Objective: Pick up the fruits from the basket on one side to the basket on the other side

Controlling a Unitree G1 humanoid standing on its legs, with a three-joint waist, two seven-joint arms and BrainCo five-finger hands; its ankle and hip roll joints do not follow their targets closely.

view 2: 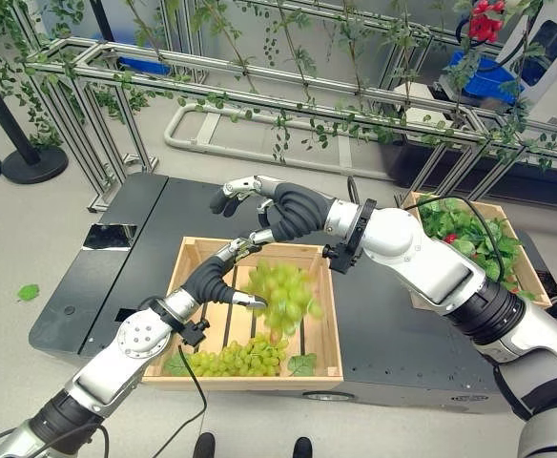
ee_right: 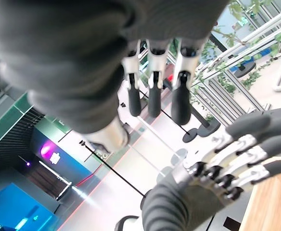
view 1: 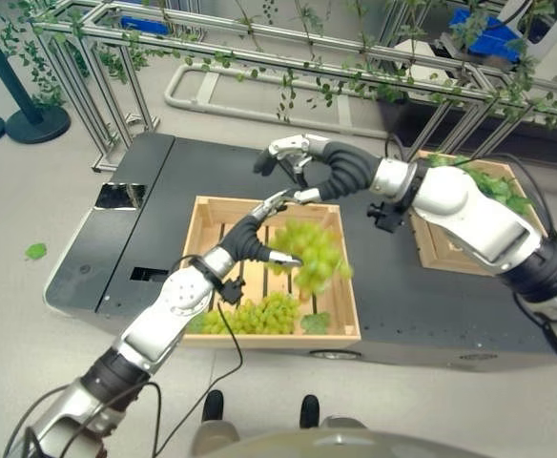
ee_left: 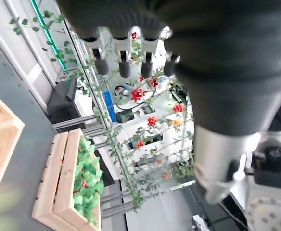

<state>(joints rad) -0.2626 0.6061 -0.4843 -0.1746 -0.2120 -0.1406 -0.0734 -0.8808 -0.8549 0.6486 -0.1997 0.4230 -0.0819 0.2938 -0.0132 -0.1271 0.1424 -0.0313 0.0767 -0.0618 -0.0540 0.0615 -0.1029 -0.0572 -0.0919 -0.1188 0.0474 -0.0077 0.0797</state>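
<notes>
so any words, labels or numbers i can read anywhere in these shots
None are readable.
The wooden crate, green grape bunch and black platform show no print.
The purple glowing sign in the right wrist view is too blurred to read.

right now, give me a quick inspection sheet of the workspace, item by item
surface: dark low table, bearing two wooden crates.
job's things: near crate holds one bunch of green grapes; a second grape bunch hangs in the air above it. far crate on the robot's right holds green leaves and something red.
clutter: a loose green leaf on the floor.
hands: left hand and right hand meet above the hanging bunch; which one holds it cannot be told.
cables: black ones on both arms.
surroundings: metal frame with trailing vines behind the table; a dark post on a round base at far left.
</notes>
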